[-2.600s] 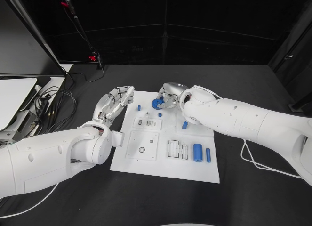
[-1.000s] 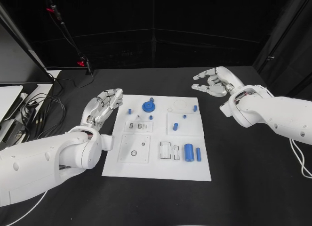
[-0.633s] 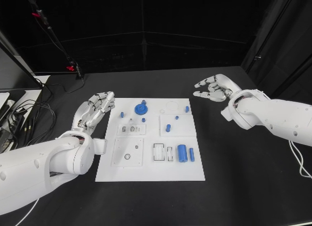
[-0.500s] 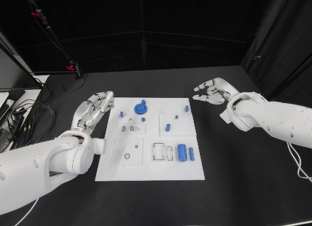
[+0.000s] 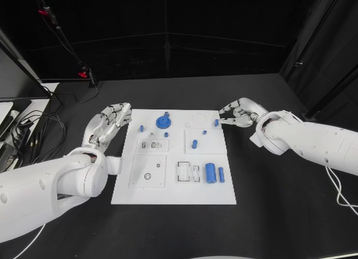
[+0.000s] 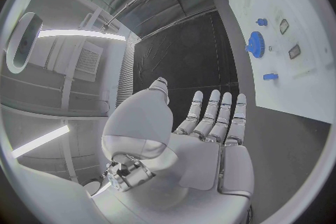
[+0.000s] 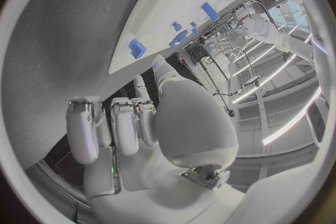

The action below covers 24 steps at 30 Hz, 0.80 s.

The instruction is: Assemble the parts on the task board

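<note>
The white task board (image 5: 175, 189) lies mid-table. On it a blue gear (image 5: 163, 121) sits at the far end, small blue pegs (image 5: 194, 144) are scattered around the middle, and a thick blue cylinder (image 5: 210, 172) lies beside a thinner one (image 5: 221, 173). My right hand (image 5: 237, 114) hovers at the board's far right edge, fingers half curled and apart, fingertips close to a small blue peg (image 5: 215, 122) and holding nothing. That peg (image 7: 137, 47) lies just beyond the fingers in the right wrist view. My left hand (image 5: 110, 120) stays flat and open beside the board's far left corner, empty.
Cables (image 5: 23, 127) and pale equipment crowd the table's left edge. A black stand with a red clip (image 5: 83, 73) rises at the back left. Bare black table (image 5: 295, 205) stretches to the board's right and front.
My right hand left the gear, swung out to the far right, then came back down to the board's far right edge. The left hand has kept its place. The camera shifted.
</note>
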### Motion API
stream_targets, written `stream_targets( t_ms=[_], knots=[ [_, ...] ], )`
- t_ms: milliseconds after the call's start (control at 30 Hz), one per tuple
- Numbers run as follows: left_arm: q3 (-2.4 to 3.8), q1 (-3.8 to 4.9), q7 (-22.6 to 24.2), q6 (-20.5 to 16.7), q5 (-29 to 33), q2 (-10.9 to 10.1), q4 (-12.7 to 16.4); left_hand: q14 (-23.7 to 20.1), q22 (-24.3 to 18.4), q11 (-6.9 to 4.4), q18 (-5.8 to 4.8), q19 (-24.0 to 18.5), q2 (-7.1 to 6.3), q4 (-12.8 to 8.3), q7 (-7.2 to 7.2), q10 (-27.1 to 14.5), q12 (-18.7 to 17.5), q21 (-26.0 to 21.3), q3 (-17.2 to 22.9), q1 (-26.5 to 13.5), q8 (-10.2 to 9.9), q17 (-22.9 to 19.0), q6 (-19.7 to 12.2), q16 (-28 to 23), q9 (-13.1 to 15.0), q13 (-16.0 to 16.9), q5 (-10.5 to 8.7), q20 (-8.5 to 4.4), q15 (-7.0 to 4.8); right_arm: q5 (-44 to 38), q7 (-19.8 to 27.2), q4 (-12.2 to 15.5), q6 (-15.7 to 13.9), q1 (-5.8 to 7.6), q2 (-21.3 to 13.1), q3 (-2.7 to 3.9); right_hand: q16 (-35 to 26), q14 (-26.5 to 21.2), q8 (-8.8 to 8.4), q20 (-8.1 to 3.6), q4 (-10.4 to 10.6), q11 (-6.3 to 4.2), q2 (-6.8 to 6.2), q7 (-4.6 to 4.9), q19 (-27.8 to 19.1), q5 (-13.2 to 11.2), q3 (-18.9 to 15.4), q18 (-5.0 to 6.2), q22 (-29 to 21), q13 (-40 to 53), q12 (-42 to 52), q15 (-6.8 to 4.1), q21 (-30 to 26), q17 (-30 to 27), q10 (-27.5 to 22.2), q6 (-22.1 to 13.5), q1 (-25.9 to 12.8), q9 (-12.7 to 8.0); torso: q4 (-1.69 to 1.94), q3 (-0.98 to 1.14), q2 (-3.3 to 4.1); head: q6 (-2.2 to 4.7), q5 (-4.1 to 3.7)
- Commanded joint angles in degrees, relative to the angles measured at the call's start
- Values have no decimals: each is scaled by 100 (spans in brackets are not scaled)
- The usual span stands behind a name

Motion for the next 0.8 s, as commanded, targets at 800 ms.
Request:
stream_targets(
  t_ms=[800],
  knots=[
    [6,5,1447,45,-32,-32,43,20,7,15,49,20,23,-5,893,54,41,34,-46,48,-4,7,35,28,7,8,28,7,-3,-442,-649,-148,384,1,267,5,14,606,-29,-107,-94,-125,193,-140,597,58,33,-42,1510,1508,15,-109,19,1507,596,66,366,-22,6,-1,-5,-73,25]
  ],
)
